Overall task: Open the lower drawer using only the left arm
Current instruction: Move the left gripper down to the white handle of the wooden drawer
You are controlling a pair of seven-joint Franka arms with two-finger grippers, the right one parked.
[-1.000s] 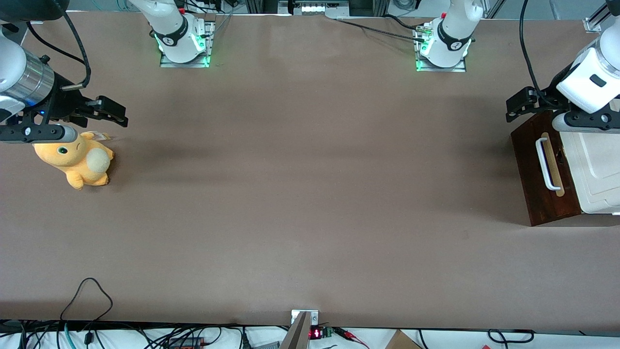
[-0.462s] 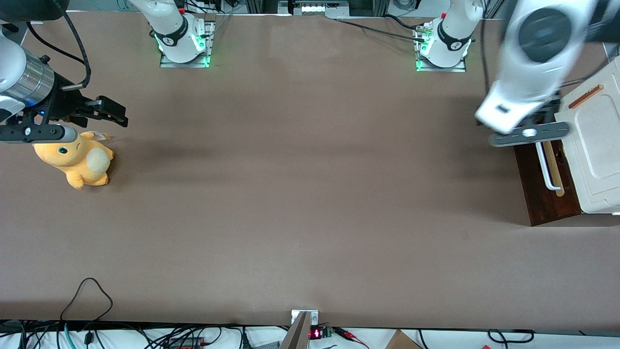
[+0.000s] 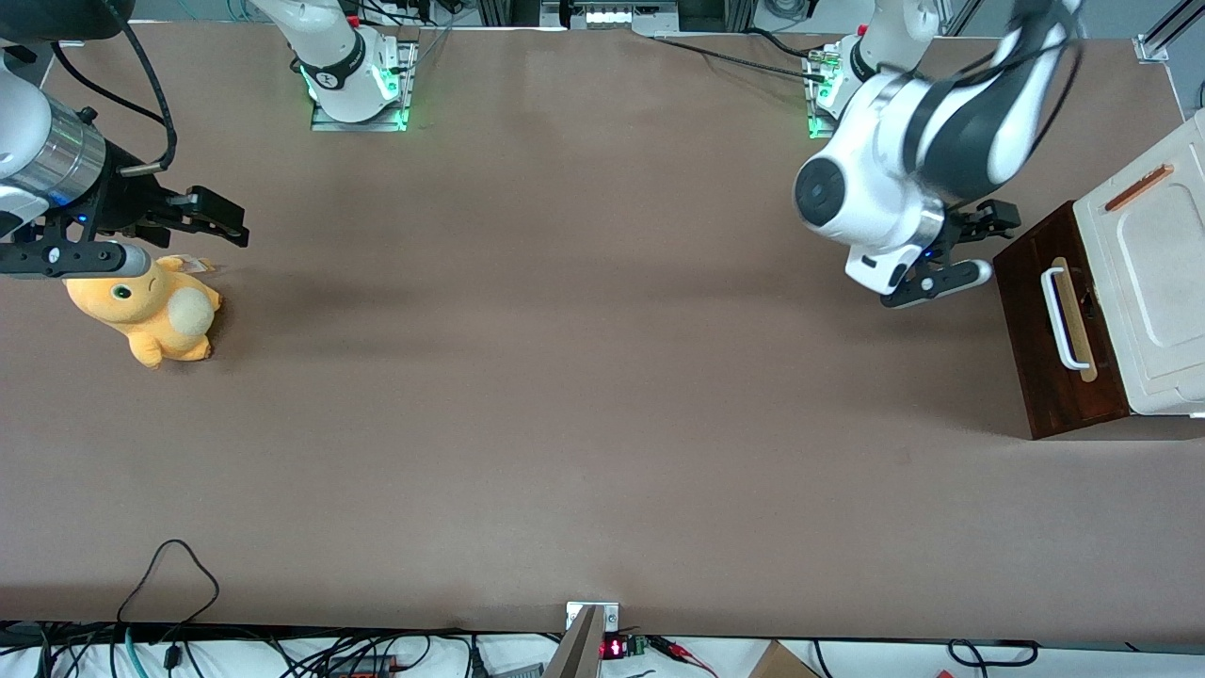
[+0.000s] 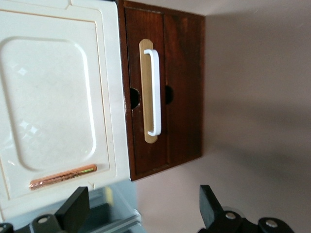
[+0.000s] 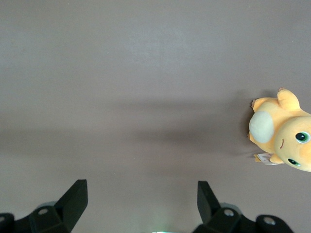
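Front view shows the left arm (image 3: 927,141) with its gripper (image 3: 974,247) hovering near the lower drawer (image 3: 1054,334), at its ten o'clock. Jaws spread wide, touching nothing; white handle (image 4: 153,92) untouched.

Our glossy white left arm (image 3: 885,188) has black joint segments, a round dark cap and thin black cables; its small black two-finger gripper (image 3: 974,235) has blunt, wedge-shaped fingers (image 4: 73,209) spread apart.

cabinet (image 3: 1153,282) cut by frame edge | gripper (image 3: 979,235) half hidden under wrist
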